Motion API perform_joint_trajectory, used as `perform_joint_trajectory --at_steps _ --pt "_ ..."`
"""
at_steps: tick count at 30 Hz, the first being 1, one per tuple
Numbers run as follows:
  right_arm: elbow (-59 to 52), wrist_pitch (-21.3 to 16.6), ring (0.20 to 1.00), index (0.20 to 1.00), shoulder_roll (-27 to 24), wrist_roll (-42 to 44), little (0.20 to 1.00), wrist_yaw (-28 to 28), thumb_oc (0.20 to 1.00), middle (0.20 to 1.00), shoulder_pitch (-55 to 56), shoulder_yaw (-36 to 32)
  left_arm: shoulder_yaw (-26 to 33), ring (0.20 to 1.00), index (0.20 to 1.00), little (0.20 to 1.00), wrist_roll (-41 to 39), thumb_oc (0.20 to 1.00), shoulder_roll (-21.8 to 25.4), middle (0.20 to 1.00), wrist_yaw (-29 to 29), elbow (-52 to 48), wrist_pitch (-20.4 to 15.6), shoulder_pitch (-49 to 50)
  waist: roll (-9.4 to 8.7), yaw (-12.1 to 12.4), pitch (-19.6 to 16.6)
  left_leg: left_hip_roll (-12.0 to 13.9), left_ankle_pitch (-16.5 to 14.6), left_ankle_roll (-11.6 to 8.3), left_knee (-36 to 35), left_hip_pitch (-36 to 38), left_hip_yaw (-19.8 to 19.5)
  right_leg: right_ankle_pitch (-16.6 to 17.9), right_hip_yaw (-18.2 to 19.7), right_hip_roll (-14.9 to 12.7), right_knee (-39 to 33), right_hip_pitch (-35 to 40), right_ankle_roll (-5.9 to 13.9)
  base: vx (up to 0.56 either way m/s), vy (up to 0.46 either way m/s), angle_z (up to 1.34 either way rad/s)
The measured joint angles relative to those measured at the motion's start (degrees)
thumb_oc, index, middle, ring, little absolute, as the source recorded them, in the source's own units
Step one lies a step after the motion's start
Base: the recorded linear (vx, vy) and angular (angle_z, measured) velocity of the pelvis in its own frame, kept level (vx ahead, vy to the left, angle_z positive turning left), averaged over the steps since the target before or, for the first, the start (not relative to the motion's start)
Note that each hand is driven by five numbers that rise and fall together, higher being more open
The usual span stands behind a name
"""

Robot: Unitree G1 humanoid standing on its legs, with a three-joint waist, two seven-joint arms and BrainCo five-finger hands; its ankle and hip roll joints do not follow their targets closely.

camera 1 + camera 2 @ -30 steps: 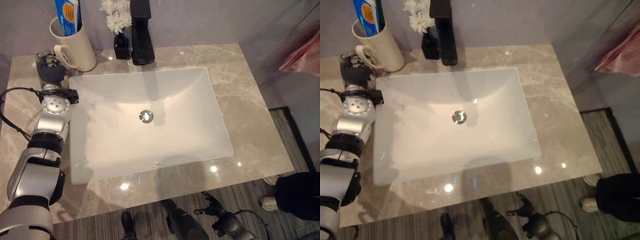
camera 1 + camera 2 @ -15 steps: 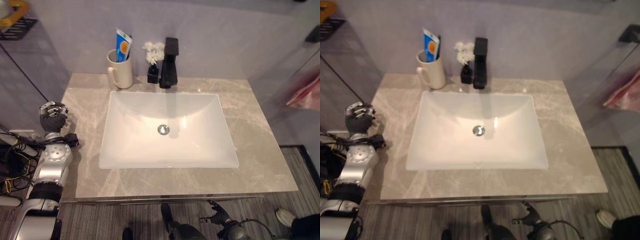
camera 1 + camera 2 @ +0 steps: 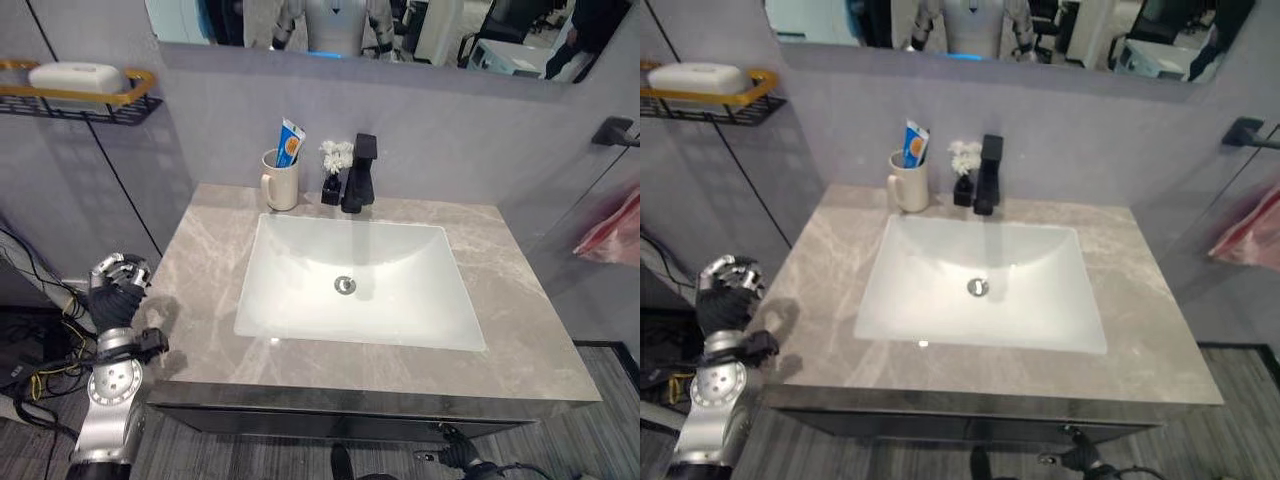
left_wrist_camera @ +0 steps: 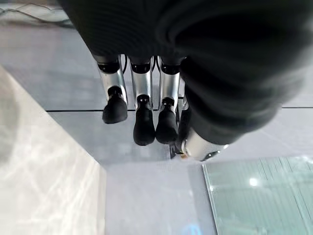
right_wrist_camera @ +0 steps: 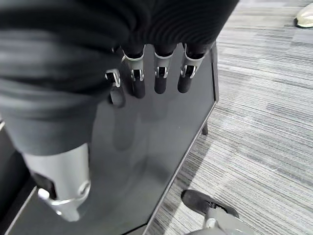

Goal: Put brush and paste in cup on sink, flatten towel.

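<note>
One cream cup with a handle stands upright at the far left of the counter, just beyond the far left corner of the white basin. A blue and orange tube of paste stands upright inside it, its top leaning slightly right above the rim; whether the brush is also in the cup cannot be told. To the right of the cup sit a small dark vase of white flowers and, beside that, a black tap at the far edge of the basin. The basin has a round metal drain at its centre. On the left wall a wire shelf with a yellow rim carries a pale soap dish. At the right edge, pink cloth hangs below a dark rail. The left hand hovers off the near left edge of the counter, its fingers curled and empty. The right hand hangs low in front of the dark cabinet, fingers relaxed, grasping nothing.
</note>
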Motion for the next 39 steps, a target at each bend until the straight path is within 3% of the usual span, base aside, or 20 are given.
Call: perform_joint_trajectory --at_steps 10,25,28,30,31,32,33,34,35,36,37,38,39 --pt "-3.2 0.1 1.0 1.0 -0.2 1.6 1.0 1.1 1.0 1.0 3.7 -3.5 0.5 0.2 0.2 0.2 -0.4 0.2 -3.0 0.2 -5.5 -0.9 0.1 8.0 0.46 0.7 1.6 -2.1 0.0 1.75 0.0 2.9 1.4 0.4 1.6 -1.9 0.0 2.1 1.64 -0.09 0.055 -0.07" --pt "-9.1 -0.6 1.0 1.0 -0.3 1.7 1.0 1.5 1.0 1.0 6.4 -6.2 -0.6 0.2 0.2 0.2 -0.6 0.2 -3.2 0.2 -10.4 -3.4 0.6 10.9 -1.61 -1.0 5.5 -5.2 -0.4 3.71 0.0 3.8 3.5 1.5 3.7 -4.6 0.1 2.0 4.32 -0.05 0.035 -0.08" --pt "-9.1 -0.8 1.0 1.0 -0.2 2.8 1.0 1.4 1.0 1.0 5.6 -6.1 -1.5 0.2 0.2 0.2 -0.6 0.2 -3.1 0.2 -10.5 -3.8 0.5 10.2 -1.69 -0.9 6.9 -5.1 -1.0 4.54 0.0 3.7 5.0 1.1 2.5 -3.9 4.0 -0.7 4.73 -0.12 0.017 -0.27" --pt "-9.2 -1.0 1.0 1.0 -0.3 2.9 1.0 1.3 1.0 1.0 5.1 -6.2 -1.9 0.2 0.2 0.2 -0.6 0.2 -2.6 0.2 -10.5 -3.8 0.5 9.4 -1.41 -0.9 7.0 -4.9 -1.0 5.04 1.7 1.7 6.4 3.9 -0.3 -3.4 5.0 -3.1 4.49 -0.16 0.013 -0.27" --pt "-9.4 -1.1 1.0 1.0 -0.5 3.1 1.0 1.3 1.0 1.0 4.2 -6.1 -1.9 0.2 0.2 0.2 -0.5 0.2 -2.1 0.2 -10.5 -3.9 0.5 8.4 -0.79 -0.8 7.8 -4.4 -1.4 5.34 2.9 0.2 6.6 5.7 -0.9 -3.0 5.7 -4.7 5.56 -0.17 0.007 -0.21" --pt "-9.3 -1.1 1.0 1.0 -0.5 3.8 1.0 1.2 1.0 1.0 3.1 -6.0 -2.1 0.2 0.2 0.2 -0.5 0.2 -1.7 0.2 -10.4 -3.7 0.6 6.3 0.13 -0.9 8.6 -3.8 -1.8 6.04 4.8 -2.8 7.2 9.5 -2.1 -2.6 4.7 -6.8 8.75 -0.11 0.009 -0.24" --pt "-9.0 -1.0 1.0 1.0 -0.5 3.8 1.0 1.2 1.0 1.0 1.9 -5.9 -2.2 0.2 0.2 0.2 -0.5 0.2 -1.5 0.2 -10.4 -3.6 0.6 5.7 0.99 -0.3 9.2 -2.7 -1.6 6.46 5.0 -3.4 7.9 8.8 -3.8 -2.2 7.0 -8.4 9.55 -0.11 0.011 -0.27" --pt "-9.5 -1.1 1.0 1.0 -0.5 3.8 1.0 1.2 1.0 1.0 1.2 -5.9 -2.5 0.2 0.2 0.2 -0.5 0.2 -1.6 0.2 -10.4 -3.6 0.6 5.2 2.52 -0.4 10.1 -1.4 -1.0 6.06 4.8 -3.3 8.0 2.8 -6.5 -0.9 13.5 -9.5 5.38 -0.09 0.01 -0.24" --pt "-9.5 -1.1 1.0 1.0 -0.5 3.8 1.0 1.2 1.0 1.0 1.3 -5.9 -2.5 0.2 0.2 0.2 -0.5 0.2 -1.3 0.2 -10.4 -3.6 0.6 5.4 2.84 -0.3 10.3 -1.4 -0.9 5.94 4.8 -3.1 8.1 -0.6 -7.3 -0.7 17.3 -9.0 4.59 -0.12 0.005 -0.38" --pt "-9.9 -1.1 1.0 1.0 -0.6 3.8 1.0 1.1 1.0 1.0 1.1 -5.9 -2.2 0.2 0.2 0.2 -0.5 0.2 -0.7 0.2 -10.2 -3.6 0.7 5.5 1.96 0.8 10.3 -1.3 -0.9 5.61 5.1 -3.2 10.1 -3.2 -9.9 -1.0 19.7 -9.7 3.62 -0.09 0.006 -0.4" --pt "-10.5 -1.1 1.0 1.0 -0.6 3.8 1.0 1.0 1.0 1.0 0.5 -5.9 -2.2 0.2 0.2 0.2 -0.5 0.2 -0.7 0.2 -10.0 -3.6 0.6 5.5 2.72 1.4 10.7 -0.6 -1.0 5.72 5.2 -3.9 11.1 -3.6 -11.6 -1.3 20.3 -10.5 3.49 -0.08 -0.002 -0.63" --pt "-11.2 -1.1 1.0 1.0 -0.9 3.8 1.0 1.0 1.0 1.0 -0.5 -5.7 -2.2 0.2 0.2 0.2 -0.5 0.2 -1.2 0.2 -9.9 -4.0 0.6 6.1 3.88 2.3 10.5 1.6 -0.6 5.12 5.3 -4.1 12.8 -12.2 -15.7 -1.9 30.7 -12.5 2.65 -0.03 -0.003 -0.55" --pt "-11.8 -1.1 1.0 1.0 -0.9 3.7 1.0 1.0 1.0 1.0 -0.8 -5.6 -2.1 0.2 0.2 0.2 -0.5 0.2 -1.2 0.2 -9.6 -4.5 0.6 7.1 4.06 3.1 10.0 2.8 -0.5 4.77 5.2 -3.7 14.5 -15.9 -18.3 -3.7 35.0 -11.2 2.44 -0.05 -0.041 -0.63"
